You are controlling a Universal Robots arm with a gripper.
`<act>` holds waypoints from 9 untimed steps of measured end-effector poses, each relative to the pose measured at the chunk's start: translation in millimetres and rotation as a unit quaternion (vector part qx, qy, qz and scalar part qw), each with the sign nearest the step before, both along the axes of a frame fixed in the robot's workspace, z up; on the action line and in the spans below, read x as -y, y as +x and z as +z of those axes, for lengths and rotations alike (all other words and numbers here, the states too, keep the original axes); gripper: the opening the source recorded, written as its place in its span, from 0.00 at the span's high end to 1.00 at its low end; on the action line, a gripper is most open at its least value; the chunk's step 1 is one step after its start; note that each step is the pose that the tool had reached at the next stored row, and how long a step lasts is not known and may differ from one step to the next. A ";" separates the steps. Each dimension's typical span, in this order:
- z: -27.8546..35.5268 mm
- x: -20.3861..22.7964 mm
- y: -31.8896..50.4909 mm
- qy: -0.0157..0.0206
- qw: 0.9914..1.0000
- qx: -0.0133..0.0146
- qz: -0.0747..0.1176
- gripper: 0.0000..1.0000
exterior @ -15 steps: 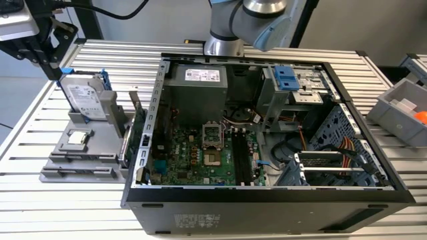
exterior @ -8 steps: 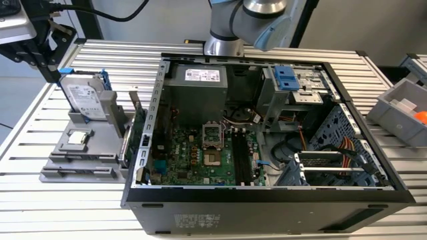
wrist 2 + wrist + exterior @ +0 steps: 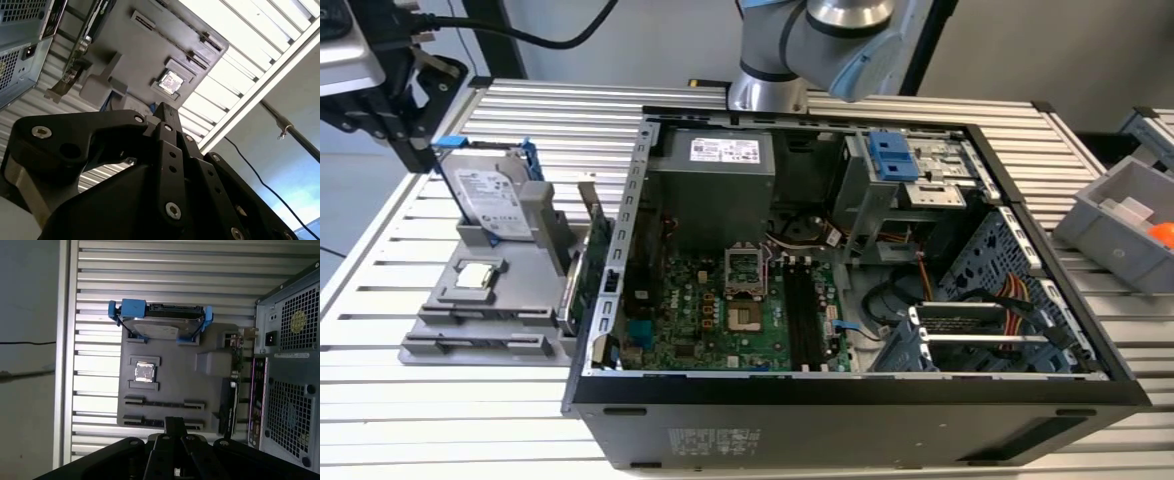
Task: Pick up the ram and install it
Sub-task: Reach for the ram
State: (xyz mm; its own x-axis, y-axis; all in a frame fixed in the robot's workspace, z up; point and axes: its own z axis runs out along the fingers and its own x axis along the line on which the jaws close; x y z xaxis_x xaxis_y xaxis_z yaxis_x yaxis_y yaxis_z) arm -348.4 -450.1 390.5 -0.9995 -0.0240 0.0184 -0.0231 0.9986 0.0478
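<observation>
First wrist view: the gripper [image 3: 175, 421] hangs above the grey parts holder [image 3: 187, 382], over the end opposite the blue-framed hard drive [image 3: 157, 327]. Its fingers are pressed together with nothing between them. The square processor [image 3: 145, 372] lies in its pocket mid-holder, and two long slots [image 3: 164, 404] nearer the gripper each hold a thin dark stick of ram on edge. What I take for an expansion card is the thin greenish board standing on edge along the side of the holder that faces the computer case [image 3: 290, 365], just beside the case's rear panel. Second wrist view: the closed gripper [image 3: 167, 111] is well above the holder, roughly in line with the processor, and the board on edge lies off to one side of it, next to the case. Exterior view: the holder sits on the slatted table [image 3: 520, 110] at the exterior view's left of the open case, with the board between them. The arm [image 3: 834, 35] rises behind the case, and the dark memory slots [image 3: 803, 315] on the motherboard [image 3: 700, 310] stand free. The pick-up looks barely begun. Done well, it calls for spreading the fingers first, centring over one ram stick's upper edge, turning the wrist so the pads meet its flat faces, gripping near mid-length, and lifting straight up clear of the case wall.
</observation>
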 end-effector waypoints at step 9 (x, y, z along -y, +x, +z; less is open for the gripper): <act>-0.2 9.2 0.0 0.000 1.000 -0.002 0.000 1.00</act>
